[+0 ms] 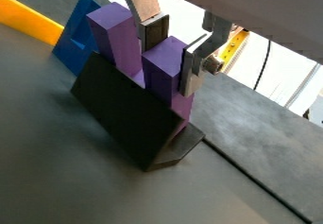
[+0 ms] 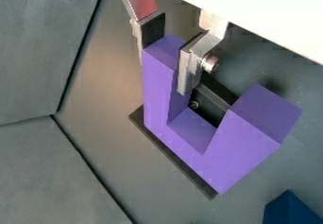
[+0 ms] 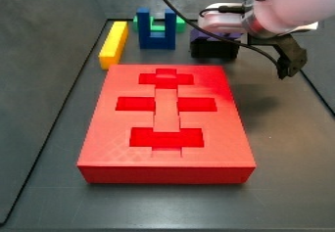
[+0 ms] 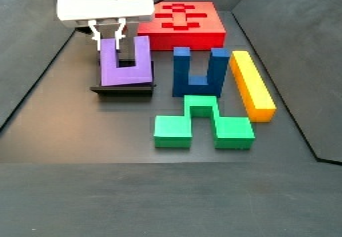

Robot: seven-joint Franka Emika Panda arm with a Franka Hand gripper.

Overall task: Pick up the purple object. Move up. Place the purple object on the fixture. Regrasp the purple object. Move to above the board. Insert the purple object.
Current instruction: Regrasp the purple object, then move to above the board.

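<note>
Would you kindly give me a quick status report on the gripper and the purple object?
Gripper over the fixture, fingers either side of one prong. Purple object upright on the fixture. Grip contact unclear. Nothing in the way; board bare.

My pincer (image 4: 120, 41) slants down from its white wrist housing (image 4: 99, 1), fingers pointing at the surface. In both wrist views my two flat silver fingers (image 2: 192, 62) stand parallel, one plate either side of a single upright prong of the purple object (image 2: 214, 124), pads pressed against it. In a side view my white arm (image 3: 295, 6) reaches in from the far right, cables trailing.
</note>
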